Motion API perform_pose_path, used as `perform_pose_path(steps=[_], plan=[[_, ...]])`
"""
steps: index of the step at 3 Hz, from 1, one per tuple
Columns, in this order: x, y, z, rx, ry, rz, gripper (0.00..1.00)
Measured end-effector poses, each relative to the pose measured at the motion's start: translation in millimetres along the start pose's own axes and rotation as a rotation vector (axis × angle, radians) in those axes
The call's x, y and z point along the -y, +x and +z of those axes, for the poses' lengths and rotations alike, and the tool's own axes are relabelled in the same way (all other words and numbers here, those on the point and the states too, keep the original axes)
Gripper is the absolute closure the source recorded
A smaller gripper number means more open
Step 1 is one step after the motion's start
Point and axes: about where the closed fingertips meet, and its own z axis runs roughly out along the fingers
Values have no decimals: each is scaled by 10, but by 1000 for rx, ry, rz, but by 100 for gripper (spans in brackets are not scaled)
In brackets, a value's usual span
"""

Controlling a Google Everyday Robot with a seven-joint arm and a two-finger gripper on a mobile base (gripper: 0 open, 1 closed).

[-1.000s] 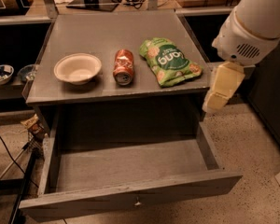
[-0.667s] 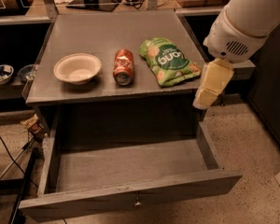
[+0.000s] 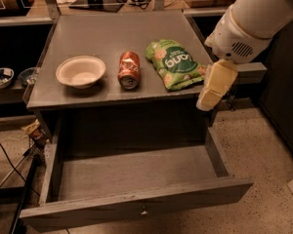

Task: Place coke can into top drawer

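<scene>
The coke can (image 3: 129,69) lies on its side on the grey cabinet top (image 3: 112,33), between a white bowl (image 3: 81,71) and a green snack bag (image 3: 176,65). The top drawer (image 3: 136,208) is pulled out wide below, with a small metal knob (image 3: 143,210) at the centre of its front, and nothing inside. My gripper (image 3: 215,86) hangs from the white arm at the right edge of the cabinet top, right of the snack bag and well right of the can, holding nothing.
Dark shelves at the left hold small bowls (image 3: 1,77). Cables and a stand leg (image 3: 19,169) run along the floor at the left of the drawer. Speckled floor (image 3: 263,145) lies to the right.
The arm and gripper have moved left, toward the cabinet top's right edge. The can, bowl, bag and drawer have not moved.
</scene>
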Motion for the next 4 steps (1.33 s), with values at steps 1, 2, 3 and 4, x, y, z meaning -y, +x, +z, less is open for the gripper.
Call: perform_pose_path(steps=[1, 2, 3, 4], plan=[[78, -143, 94, 44, -10, -46, 0], [143, -269, 174, 65, -19, -80, 0], [143, -270, 175, 65, -19, -81, 0], [291, -340, 217, 77, -10, -107, 0]])
